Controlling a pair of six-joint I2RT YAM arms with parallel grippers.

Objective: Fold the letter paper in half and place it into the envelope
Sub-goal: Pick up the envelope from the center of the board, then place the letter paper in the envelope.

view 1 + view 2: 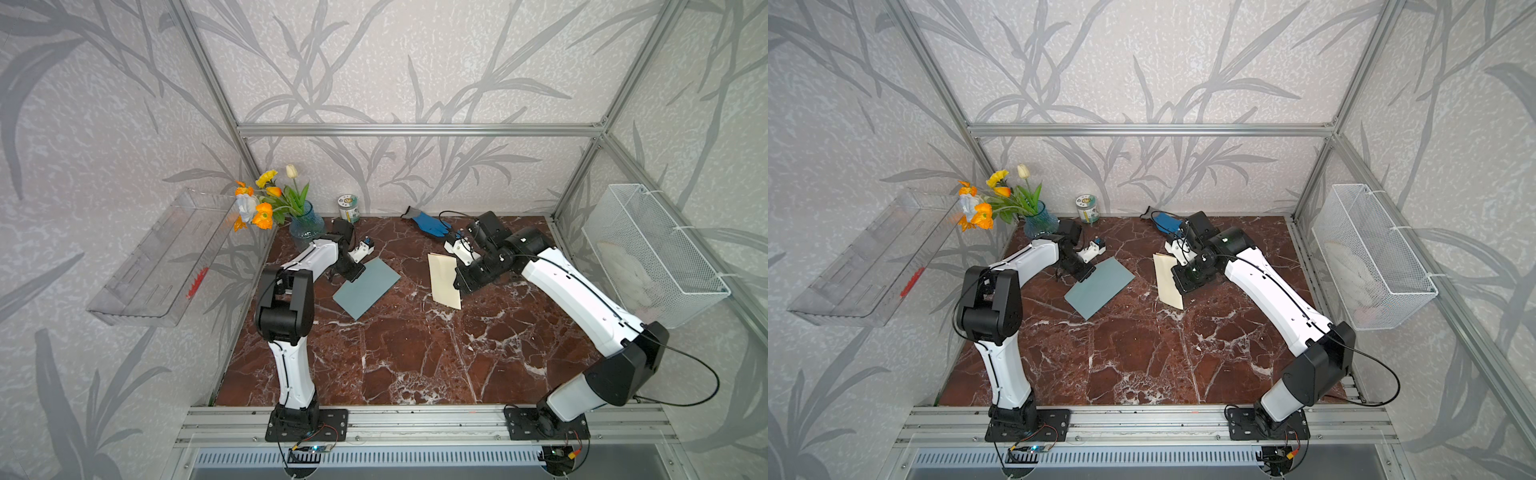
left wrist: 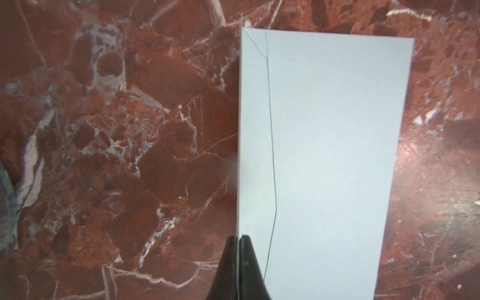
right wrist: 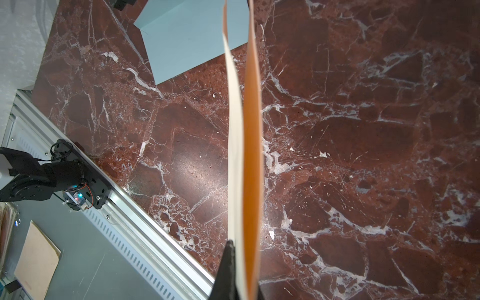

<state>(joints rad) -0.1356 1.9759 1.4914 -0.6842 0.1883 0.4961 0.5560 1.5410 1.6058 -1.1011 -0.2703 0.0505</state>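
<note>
The pale blue-grey envelope [image 1: 368,289] [image 1: 1100,286] lies flat on the marble table, left of centre. My left gripper [image 1: 352,275] [image 1: 1082,276] [image 2: 238,237] is shut on the envelope [image 2: 324,155] at its long edge, which runs between the two black fingers. The beige letter paper [image 1: 444,280] [image 1: 1166,278], folded double, hangs above the table right of centre. In the right wrist view the letter paper [image 3: 237,130] shows edge-on as two layers. My right gripper [image 1: 456,286] [image 1: 1177,283] [image 3: 241,249] is shut on it. The envelope [image 3: 187,39] lies beyond.
A vase of flowers [image 1: 305,220], a small jar [image 1: 348,208] and a blue-and-black glove [image 1: 428,222] stand along the back wall. A clear tray [image 1: 162,257] hangs on the left wall. On the right wall hangs a wire basket [image 1: 652,253].
</note>
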